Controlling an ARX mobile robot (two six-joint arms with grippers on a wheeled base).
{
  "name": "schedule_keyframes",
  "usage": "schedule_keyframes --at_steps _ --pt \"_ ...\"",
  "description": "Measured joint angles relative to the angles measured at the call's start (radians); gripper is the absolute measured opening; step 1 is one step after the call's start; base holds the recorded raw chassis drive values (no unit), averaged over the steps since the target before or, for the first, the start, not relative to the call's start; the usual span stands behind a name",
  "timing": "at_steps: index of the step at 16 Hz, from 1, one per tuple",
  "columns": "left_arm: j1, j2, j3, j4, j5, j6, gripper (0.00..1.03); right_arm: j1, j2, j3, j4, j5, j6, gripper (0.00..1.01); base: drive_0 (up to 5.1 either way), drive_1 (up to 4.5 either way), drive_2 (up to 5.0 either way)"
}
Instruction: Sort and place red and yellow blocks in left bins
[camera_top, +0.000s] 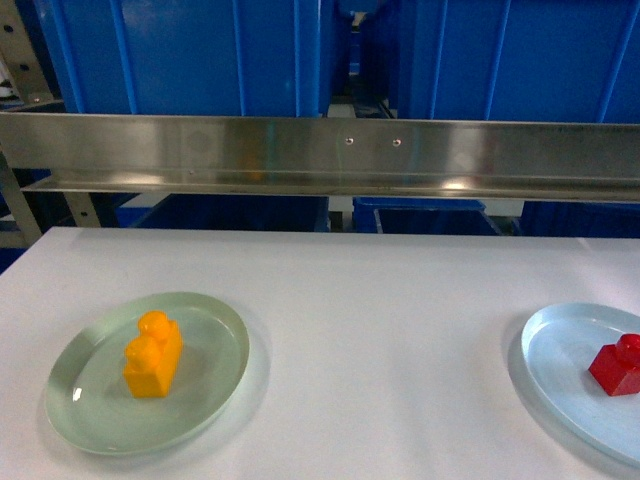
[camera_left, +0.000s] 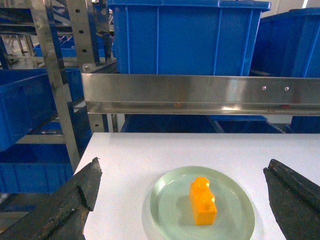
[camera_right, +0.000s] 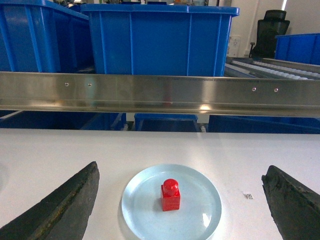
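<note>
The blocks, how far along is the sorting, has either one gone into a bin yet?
Nothing is binned yet. The yellow block lies on its greenish plate, the red block on its bluish plate. Both grippers, left gripper and right gripper, are open and empty. Both picks and drops into the blue bins remain.

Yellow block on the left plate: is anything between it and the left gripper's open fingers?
Nothing visible but the plate. The yellow block sits alone on its round plate, and the left gripper is open with one of its fingers on each side, only the plate and bare table between.
</note>
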Motion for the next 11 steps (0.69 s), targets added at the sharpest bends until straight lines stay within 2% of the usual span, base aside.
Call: schedule_keyframes --at_steps 11 --pt "0.000 0.000 0.000 0.000 0.000 0.000 0.98 0.000 0.000 0.000 0.000 0.000 0.000 0.98 0.0 0.00 0.0"
